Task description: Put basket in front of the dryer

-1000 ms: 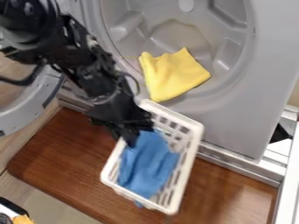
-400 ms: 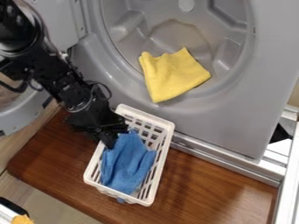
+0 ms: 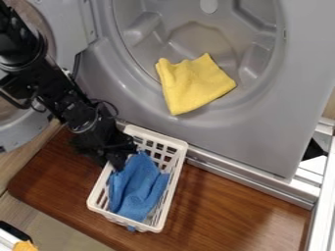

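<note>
1. Basket: a white plastic basket [image 3: 158, 135] with slotted sides stands on the brown wooden board [image 3: 219, 213], in front of the dryer [image 3: 265, 132]. Its upper end lies close to the foot of the dryer; its long sides run at a slant, down and to the left in the view.
2. Contents: a crumpled blue cloth [image 3: 138, 186] lies inside the basket. A small bit of blue shows at the basket's lower end.
3. Gripper: the black gripper [image 3: 120, 159] is at the upper left side of the basket, over the rim and right by the blue cloth. Whether its pincer is apart, together or clamped on something cannot be told.
4. Arm: the black arm [image 3: 68, 105] comes in from the upper left and slants down to the basket, passing in front of the open door.
5. Dryer: the round door [image 3: 19, 128] stands open at the left. A yellow cloth [image 3: 193, 86] lies at the lower part of the drum opening, partly over its edge.
6. Surroundings: a metal rail [image 3: 239, 177] runs along the dryer's foot, beside the board. An orange item [image 3: 25, 245] is at the lower left corner of the view.
</note>
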`<state>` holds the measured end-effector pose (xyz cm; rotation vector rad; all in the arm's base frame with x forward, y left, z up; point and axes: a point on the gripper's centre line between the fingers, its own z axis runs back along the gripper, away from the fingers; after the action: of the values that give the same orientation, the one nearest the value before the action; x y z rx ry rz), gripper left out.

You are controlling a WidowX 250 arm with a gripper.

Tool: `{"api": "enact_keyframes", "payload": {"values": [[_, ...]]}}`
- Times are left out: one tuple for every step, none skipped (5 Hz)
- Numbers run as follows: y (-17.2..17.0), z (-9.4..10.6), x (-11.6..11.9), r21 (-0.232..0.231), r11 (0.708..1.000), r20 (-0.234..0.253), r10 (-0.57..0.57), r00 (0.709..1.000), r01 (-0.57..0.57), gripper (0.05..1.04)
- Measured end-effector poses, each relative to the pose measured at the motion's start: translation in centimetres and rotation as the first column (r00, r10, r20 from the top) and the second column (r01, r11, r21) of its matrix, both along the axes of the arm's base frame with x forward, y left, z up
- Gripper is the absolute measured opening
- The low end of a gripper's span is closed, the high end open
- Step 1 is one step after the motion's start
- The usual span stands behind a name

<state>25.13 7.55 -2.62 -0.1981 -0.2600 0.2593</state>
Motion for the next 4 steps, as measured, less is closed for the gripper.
{"api": "enact_keyframes", "payload": {"values": [[-0.7,0.1,0.4,0.005,1.000,-0.020,-0.020,1.000,0.020,0.625],[-1.8,0.0,0.3,0.015,0.998,-0.048,-0.067,0.997,0.068,0.926],[-2.6,1.0,0.8,0.045,0.993,-0.049,-0.104,0.993,0.106,1.007],[-2.9,2.2,0.8,0.086,0.989,-0.068,-0.115,0.991,0.121,1.002]]}}
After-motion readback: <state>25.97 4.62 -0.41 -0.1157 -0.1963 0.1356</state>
